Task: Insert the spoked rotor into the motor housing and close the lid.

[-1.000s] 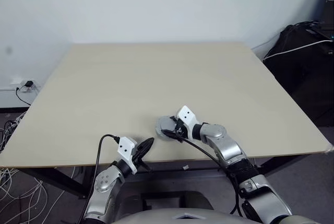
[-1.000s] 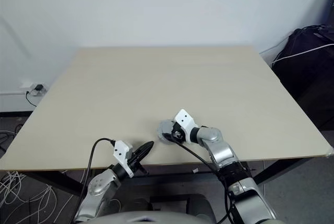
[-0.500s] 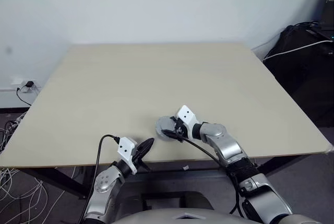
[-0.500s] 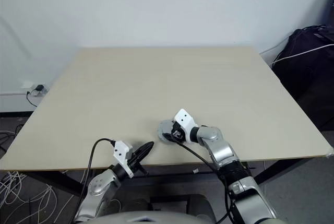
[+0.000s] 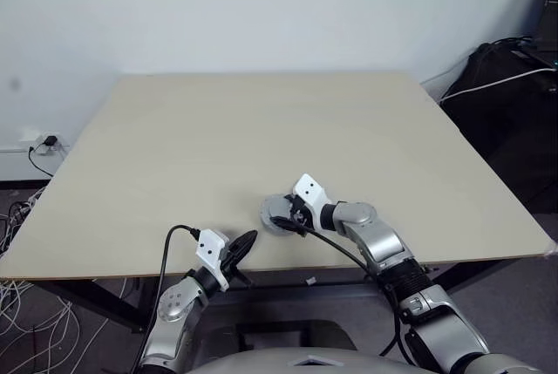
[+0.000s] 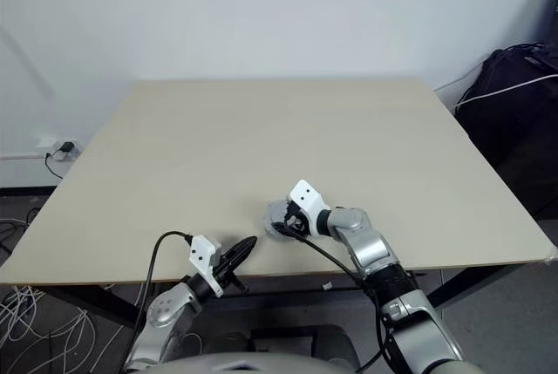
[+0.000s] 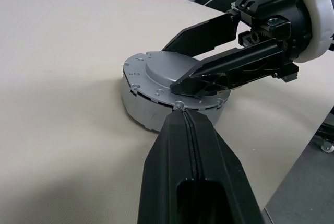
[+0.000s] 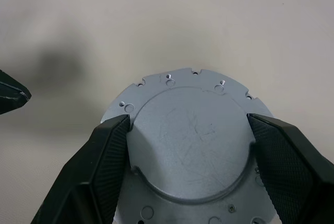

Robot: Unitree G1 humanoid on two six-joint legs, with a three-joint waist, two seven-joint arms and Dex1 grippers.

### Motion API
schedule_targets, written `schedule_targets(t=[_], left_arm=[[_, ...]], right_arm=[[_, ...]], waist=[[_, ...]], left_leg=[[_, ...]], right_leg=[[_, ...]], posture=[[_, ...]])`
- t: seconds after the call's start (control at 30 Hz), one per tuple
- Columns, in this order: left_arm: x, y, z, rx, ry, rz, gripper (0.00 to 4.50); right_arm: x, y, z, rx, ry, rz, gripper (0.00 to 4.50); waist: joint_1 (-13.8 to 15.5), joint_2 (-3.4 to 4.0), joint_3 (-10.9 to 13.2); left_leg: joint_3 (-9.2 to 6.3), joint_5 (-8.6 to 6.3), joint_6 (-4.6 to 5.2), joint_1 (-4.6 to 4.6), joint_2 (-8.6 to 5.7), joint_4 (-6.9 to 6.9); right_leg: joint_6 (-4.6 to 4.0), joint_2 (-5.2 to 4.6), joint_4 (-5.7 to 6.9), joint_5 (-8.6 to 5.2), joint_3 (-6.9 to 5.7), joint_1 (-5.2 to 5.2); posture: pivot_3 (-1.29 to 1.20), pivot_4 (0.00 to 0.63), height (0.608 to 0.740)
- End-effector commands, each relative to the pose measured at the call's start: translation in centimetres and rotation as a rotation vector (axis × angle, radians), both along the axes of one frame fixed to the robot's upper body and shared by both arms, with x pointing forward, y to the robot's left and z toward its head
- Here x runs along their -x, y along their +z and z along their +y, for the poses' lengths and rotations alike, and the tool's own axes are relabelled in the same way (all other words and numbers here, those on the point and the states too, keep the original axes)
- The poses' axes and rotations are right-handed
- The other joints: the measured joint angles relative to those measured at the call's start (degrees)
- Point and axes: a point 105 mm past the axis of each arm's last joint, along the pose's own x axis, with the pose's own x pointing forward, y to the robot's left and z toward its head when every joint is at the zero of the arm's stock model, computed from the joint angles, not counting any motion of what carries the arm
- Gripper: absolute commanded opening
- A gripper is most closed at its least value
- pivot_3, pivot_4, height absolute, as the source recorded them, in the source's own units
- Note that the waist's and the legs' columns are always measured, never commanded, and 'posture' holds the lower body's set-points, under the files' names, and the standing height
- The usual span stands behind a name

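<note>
The left gripper [image 5: 245, 244] sits at the near edge of the table [image 5: 218, 139], left of centre. Its two black fingers [image 7: 190, 145] are pressed flat together, with nothing between them. Its tip points toward the assembly, close to it but apart from it.

Just beyond, and slightly to the right, stands a round grey metal assembly near the table's near edge. Its upper part is the lid [image 8: 190, 140], a silver disc with a raised smooth round centre and a flange carrying small holes and notches along its edge. The lid lies flat on the lower round body, taken to be the motor housing [image 7: 143, 110]. The housing's windings are covered, and the spoked rotor cannot be told from these views.

The right gripper [image 8: 189, 130] reaches in from the right, angled downward over the assembly. Its fingers [image 8: 104, 156] are spread wide, one on each side of the lid's raised centre, touching its rim. Whether they press on it cannot be told.

The far part of the table is plain beige surface. A white wall [image 5: 261, 8] stands behind it.
</note>
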Motion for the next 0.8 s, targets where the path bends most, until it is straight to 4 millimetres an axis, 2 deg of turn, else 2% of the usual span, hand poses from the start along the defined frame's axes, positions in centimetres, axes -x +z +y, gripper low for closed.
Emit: schedule_targets(t=[0.03,0.53,0.8], left_arm=[[-0.5,0.8,0.1,0.022,0.011,-0.037,0.0],[-0.2,1.9,-0.7,0.023,0.002,-0.057,0.0],[-1.1,2.6,-0.8,-0.013,-0.023,-0.086,0.0]], right_arm=[[0.2,-1.0,-0.6,0.051,-0.02,0.014,3.29],[0.4,-1.9,-1.1,0.121,-0.027,0.04,3.29],[0.9,-2.1,-0.8,0.122,-0.016,0.049,3.29]], waist=[[-0.01,0.0,0.0],[-0.08,-0.11,-0.15],[-0.06,-0.13,-0.18]], left_leg=[[0.0,0.0,0.0,0.0,0.0,0.0],[-0.02,0.01,-0.01,0.16,0.02,0.0],[-0.04,0.0,-0.01,0.18,0.01,0.0]], right_leg=[[0.0,0.0,0.0,0.0,0.0,0.0],[0.0,-0.02,0.01,0.0,0.0,0.01],[0.0,-0.02,0.01,0.0,-0.01,-0.03]], posture=[[0.0,0.0,0.74],[0.0,0.0,0.74],[0.0,0.0,0.74]])
